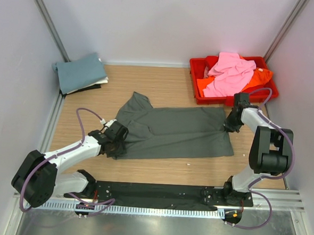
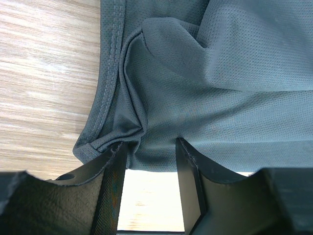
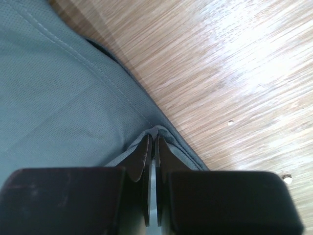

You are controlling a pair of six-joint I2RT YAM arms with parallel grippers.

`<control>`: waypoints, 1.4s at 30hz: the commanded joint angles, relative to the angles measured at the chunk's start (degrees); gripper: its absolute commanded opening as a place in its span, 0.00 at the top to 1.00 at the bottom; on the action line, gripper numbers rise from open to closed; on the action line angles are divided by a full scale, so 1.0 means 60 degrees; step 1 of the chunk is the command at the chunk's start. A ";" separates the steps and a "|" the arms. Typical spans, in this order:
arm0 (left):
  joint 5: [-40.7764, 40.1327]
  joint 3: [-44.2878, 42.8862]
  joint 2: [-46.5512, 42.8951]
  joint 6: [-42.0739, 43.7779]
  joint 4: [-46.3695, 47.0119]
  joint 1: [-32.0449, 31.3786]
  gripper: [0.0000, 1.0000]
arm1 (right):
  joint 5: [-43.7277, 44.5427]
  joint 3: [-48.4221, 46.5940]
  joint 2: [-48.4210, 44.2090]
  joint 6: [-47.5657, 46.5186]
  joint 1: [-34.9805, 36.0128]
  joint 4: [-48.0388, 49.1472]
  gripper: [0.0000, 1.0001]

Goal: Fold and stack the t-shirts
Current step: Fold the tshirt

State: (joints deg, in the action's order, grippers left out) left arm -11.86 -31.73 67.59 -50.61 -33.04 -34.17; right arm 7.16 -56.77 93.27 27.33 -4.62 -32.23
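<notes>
Edge of dark grey t-shirt (image 1: pixel 177 132) — right fingers (image 3: pixel 142 157) pinching, left fingers (image 2: pixel 190 171) apart.

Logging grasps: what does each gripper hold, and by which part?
Right gripper pinches the dark grey t-shirt by its edge; left gripper is open, holding nothing.

Bright, even light; white glare on the wooden table (image 3: pixel 244 44); soft shadows.
</notes>
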 commanded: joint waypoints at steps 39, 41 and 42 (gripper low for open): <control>0.0453 -1.2406 0.9666 0.4612 -0.0807 0.2766 0.34 | -0.2188 -0.0059 -0.4867 -0.0805 0.0448 -0.1235 0.03; 0.0512 -1.2466 1.0003 0.4583 -0.0720 0.2781 0.38 | -0.2233 -0.0045 -0.4867 -0.0805 0.0434 -0.1220 0.03; 0.0555 -1.2423 1.0077 0.4539 -0.0647 0.2781 0.40 | -0.2233 -0.0045 -0.4853 -0.0805 0.0434 -0.1235 0.03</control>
State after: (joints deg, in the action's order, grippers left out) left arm -9.65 -103.74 127.50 -24.67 -36.86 -18.11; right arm -5.15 -56.29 65.52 23.62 -1.98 -39.33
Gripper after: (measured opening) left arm 0.616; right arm 0.970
